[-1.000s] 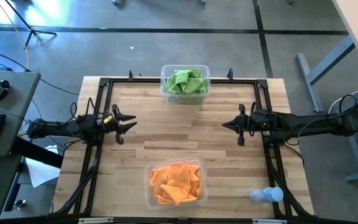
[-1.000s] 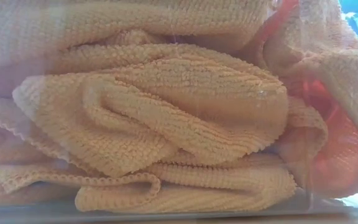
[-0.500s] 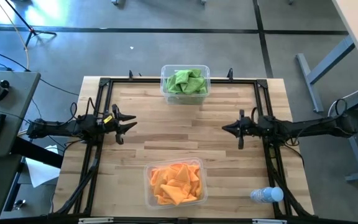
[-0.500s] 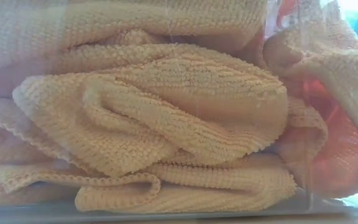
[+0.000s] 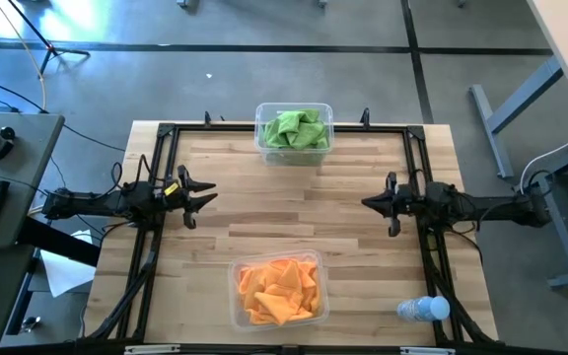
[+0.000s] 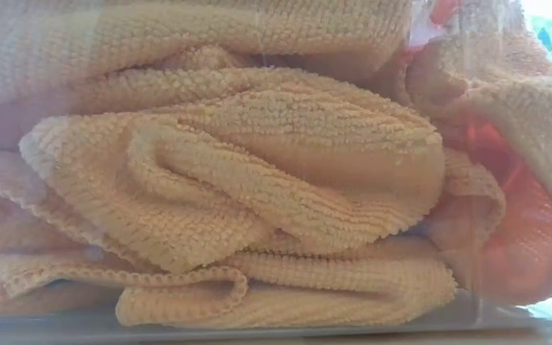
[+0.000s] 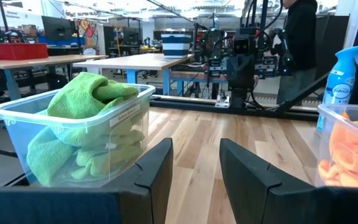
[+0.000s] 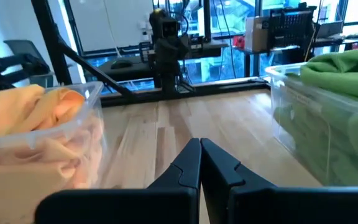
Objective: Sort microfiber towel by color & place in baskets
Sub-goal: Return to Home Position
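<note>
Lime green towels (image 5: 295,128) are piled in a clear basket (image 5: 261,116) at the table's far edge; they also show in the left wrist view (image 7: 86,124) and the right wrist view (image 8: 340,68). Orange towels (image 5: 279,289) fill a second clear basket (image 5: 235,296) near the near edge, and press against its wall in the low view (image 6: 257,192). My left gripper (image 5: 205,197) is open at the table's left side, holding nothing. My right gripper (image 5: 370,203) is shut at the right side, holding nothing.
A blue and white spray bottle (image 5: 422,309) stands near the table's near right corner. A black frame (image 5: 161,133) runs around the tabletop. Bare wood lies between the two baskets and between the grippers. A person (image 7: 297,43) stands beyond the table in the left wrist view.
My right arm has drawn back toward the table's right edge, its gripper staying shut. The left arm, the baskets and the towels have kept still.
</note>
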